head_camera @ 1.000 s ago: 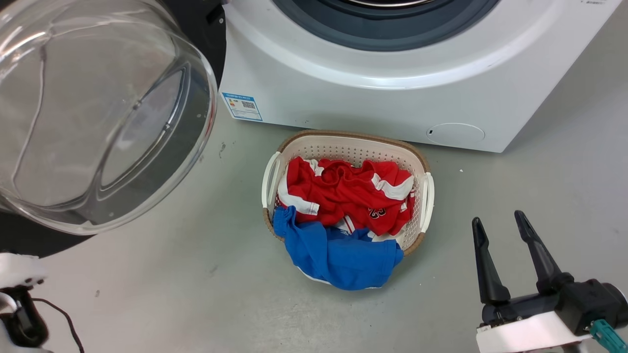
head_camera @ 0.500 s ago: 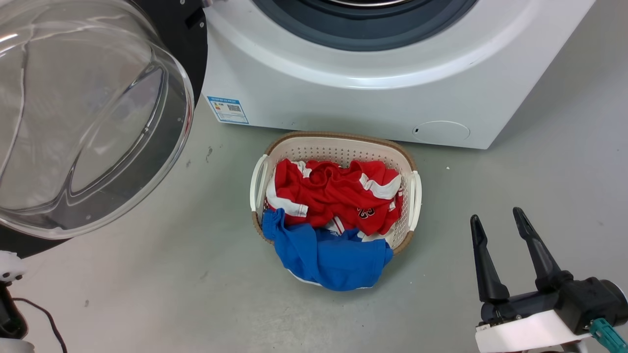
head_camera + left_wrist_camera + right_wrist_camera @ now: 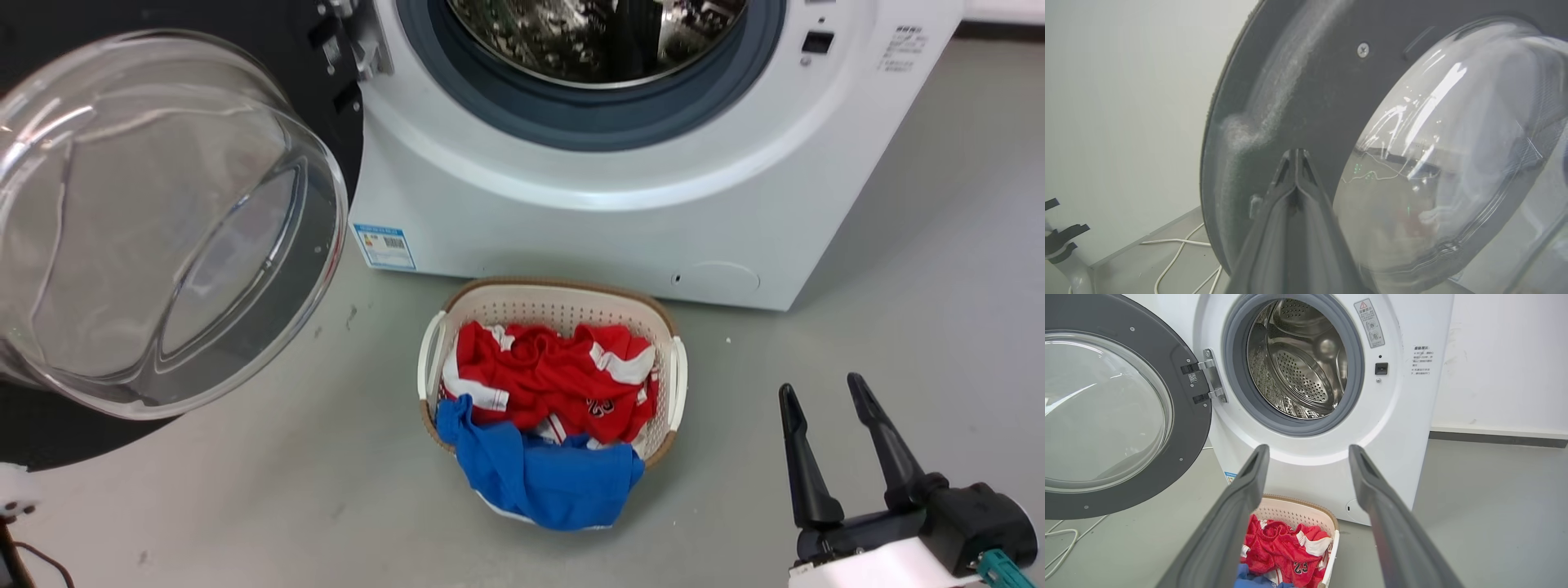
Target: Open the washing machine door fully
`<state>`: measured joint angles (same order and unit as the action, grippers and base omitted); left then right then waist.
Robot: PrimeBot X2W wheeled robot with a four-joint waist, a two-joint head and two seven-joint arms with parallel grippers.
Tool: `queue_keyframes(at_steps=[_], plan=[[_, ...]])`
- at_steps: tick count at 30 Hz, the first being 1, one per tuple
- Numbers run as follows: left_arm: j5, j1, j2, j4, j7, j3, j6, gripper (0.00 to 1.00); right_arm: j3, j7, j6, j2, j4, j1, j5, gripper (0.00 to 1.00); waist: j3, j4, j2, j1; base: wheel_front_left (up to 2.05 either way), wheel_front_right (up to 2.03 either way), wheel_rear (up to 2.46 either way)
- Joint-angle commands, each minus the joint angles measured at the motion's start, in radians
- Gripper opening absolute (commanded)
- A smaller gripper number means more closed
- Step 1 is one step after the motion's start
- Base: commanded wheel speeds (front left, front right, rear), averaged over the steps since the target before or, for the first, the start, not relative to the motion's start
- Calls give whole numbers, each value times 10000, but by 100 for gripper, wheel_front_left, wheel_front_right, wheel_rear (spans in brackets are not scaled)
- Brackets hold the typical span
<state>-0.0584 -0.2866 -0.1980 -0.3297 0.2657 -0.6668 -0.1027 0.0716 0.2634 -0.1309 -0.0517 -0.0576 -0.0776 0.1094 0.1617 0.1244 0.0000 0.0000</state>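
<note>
I see one washing machine (image 3: 588, 237), top cut off, with its one washing machine door (image 3: 1190, 416) swung wide to my left, outer edge cropped. My left gripper (image 3: 1297, 157) is pinched closed and empty at the door's dark inner rim, contact unclear. My right gripper (image 3: 820, 388) is spread and empty, near one basket (image 3: 563, 310).

The red jersey (image 3: 1286, 551) bears "23"; the washing machine (image 3: 1404, 428) lettering is illegible.

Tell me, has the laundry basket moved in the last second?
No. The laundry basket keeps its place before the washing machine, between its blue label and round filter cover; the camera shifted instead.
</note>
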Motion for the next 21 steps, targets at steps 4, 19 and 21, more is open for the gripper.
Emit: queue_keyframes(at_steps=[4,19,21], plan=[[215,611,120,776,-22,331,-134,0,-55,18,3,28,-17,-274,103,100,-743,8,0,0,0,0,0],[514,2775,1366,3225,-22,3334,-246,0,-696,18,3,28,-194,-1093,296,100,-1925,-205,0,0,0,0,0],[475,2896,1415,3308,-22,3805,-237,0,-740,18,3,28,-212,-1120,306,100,-1969,-247,0,0,0,0,0]])
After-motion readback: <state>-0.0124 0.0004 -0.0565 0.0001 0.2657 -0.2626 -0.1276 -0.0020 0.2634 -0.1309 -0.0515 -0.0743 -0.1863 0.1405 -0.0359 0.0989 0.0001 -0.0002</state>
